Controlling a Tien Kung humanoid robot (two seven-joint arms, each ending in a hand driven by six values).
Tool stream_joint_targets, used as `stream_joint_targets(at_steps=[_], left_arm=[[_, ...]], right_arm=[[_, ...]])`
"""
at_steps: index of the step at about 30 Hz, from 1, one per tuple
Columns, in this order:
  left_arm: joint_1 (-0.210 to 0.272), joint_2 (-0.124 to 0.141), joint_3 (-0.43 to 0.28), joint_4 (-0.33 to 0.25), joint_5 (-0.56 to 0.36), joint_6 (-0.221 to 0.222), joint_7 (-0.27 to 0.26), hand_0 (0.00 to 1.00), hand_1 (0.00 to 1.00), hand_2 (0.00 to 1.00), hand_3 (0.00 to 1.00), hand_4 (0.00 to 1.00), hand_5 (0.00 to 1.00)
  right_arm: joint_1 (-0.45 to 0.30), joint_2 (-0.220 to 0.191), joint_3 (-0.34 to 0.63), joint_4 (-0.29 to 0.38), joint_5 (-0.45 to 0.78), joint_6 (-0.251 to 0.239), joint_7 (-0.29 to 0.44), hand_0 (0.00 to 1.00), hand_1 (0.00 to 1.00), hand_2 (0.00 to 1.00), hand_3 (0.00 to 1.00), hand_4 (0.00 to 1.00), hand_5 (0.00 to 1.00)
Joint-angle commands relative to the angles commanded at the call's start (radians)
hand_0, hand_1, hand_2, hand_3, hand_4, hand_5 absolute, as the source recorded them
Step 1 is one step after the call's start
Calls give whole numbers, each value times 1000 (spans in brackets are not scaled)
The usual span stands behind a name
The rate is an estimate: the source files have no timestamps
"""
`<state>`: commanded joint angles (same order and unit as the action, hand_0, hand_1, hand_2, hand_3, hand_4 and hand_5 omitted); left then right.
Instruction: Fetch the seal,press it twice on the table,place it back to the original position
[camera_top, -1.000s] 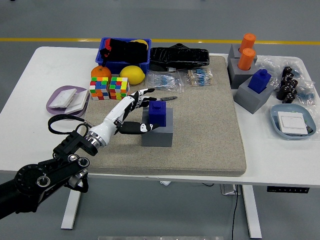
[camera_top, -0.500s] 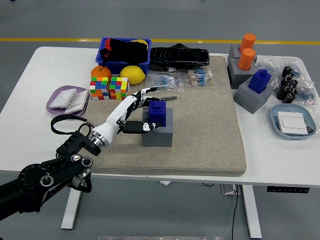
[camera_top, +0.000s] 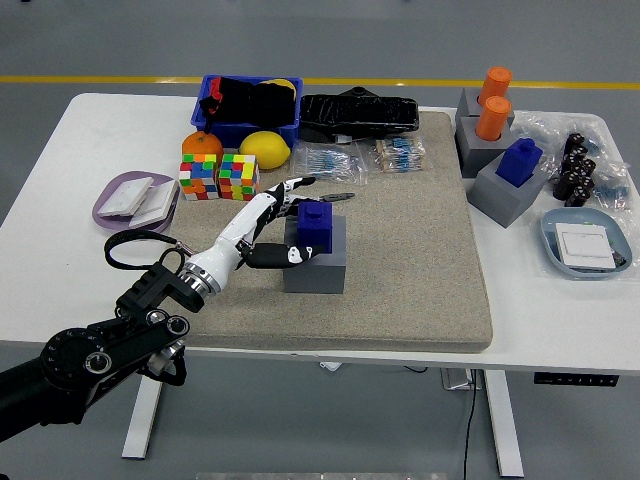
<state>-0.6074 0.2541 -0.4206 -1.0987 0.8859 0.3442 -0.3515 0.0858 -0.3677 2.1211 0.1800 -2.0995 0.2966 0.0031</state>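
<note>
1. Reaching in from the lower left, the left hand (camera_top: 268, 228) sits beside the blue seal (camera_top: 316, 226).
2. Its fingers (camera_top: 296, 184) are spread and released, upper ones just over the seal's left top, thumb low near the grey holder (camera_top: 318, 268); nothing is grasped.
3. The seal stands upright in that holder on the tan mat (camera_top: 420, 250), near the middle of the tabletop (camera_top: 60, 160).
4. Another blue seal (camera_top: 519, 160) stands in a grey holder at the mat's right edge, with two orange cylinders (camera_top: 492, 103) behind it.
5. Two cubes (camera_top: 219, 176), an orange (camera_top: 201, 143) and a lemon (camera_top: 264, 147) lie behind the hand.
</note>
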Motion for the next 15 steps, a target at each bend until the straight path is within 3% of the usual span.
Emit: stream_joint_targets(at_steps=[15], left_arm=[[-5, -5, 5, -4, 8, 26, 6, 721, 643, 690, 891, 761, 2]], right_arm=[[0, 1, 9, 0, -4, 1, 0, 786, 683, 662, 618, 788, 447]])
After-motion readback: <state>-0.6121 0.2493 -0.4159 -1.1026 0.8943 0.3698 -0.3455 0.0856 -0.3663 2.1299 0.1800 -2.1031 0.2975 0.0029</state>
